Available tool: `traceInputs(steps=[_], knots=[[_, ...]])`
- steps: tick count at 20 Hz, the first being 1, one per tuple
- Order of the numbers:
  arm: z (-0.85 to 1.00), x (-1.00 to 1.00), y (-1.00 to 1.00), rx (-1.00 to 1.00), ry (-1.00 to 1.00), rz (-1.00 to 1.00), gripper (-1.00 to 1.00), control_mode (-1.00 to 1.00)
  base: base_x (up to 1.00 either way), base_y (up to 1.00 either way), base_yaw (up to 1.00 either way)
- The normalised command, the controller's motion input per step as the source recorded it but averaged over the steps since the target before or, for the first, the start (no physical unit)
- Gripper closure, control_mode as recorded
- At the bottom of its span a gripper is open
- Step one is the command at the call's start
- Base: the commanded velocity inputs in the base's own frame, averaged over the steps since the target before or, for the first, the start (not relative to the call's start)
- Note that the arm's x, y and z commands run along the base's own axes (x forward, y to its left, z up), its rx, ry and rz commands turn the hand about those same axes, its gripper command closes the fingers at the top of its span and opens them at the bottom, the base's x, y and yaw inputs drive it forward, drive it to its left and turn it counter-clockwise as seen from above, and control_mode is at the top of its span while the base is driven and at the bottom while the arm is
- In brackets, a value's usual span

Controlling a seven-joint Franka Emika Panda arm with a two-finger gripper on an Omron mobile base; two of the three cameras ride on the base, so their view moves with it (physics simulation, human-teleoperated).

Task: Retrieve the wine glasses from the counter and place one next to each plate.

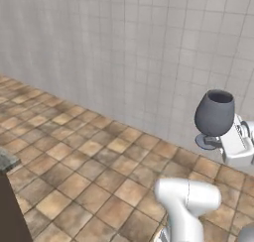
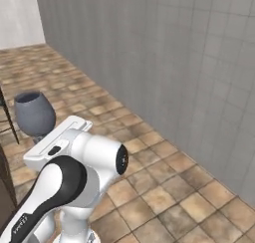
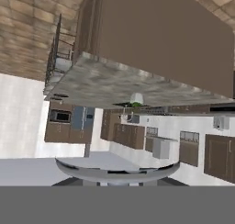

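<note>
- Your pincer [image 1: 214,143] sits at the right edge of the left base view, jaws partly closed around the stem of the smoky grey wide-bowled glass goblet [image 1: 214,115], so it's grasping that one. The fingertips themselves are mostly tucked behind the bowl and foot.
- The goblet is upright, up in the air, bowl above the white hand; in the right base view it's [image 2: 34,116] at the left, above the arm's big white joint.
- Step-wise, I'd say you're in the carry: one wine glass off the counter, on its way to a plate.
- Around you: brown tiled floor [image 1: 74,156] and white tiled wall [image 1: 124,47].
- The hand view is rolled; a grey-brown veined marble top [image 3: 114,87] over dark brown cabinets spans its middle.
- Next up, probably: keep it level, drive over, set it beside a plate.
</note>
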Motion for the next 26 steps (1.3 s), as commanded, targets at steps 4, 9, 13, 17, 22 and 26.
traceInputs(steps=[4,9,13,17,22,26], knots=[[0.00,0.00,0.00,0.00,0.00,0.00,1.00,1.00,1.00,-0.67,0.49],[0.00,0.00,0.00,0.00,0.00,0.00,1.00,1.00,1.00,-0.37,0.64],[0.00,0.00,0.00,0.00,0.00,0.00,1.00,1.00,1.00,-0.21,0.75],[0.00,0.00,0.00,0.00,0.00,0.00,1.00,1.00,1.00,-0.21,0.77],[0.00,0.00,0.00,0.00,0.00,0.00,1.00,1.00,1.00,-0.68,0.59],[0.00,0.00,0.00,0.00,0.00,0.00,1.00,1.00,0.99,-1.00,0.24]])
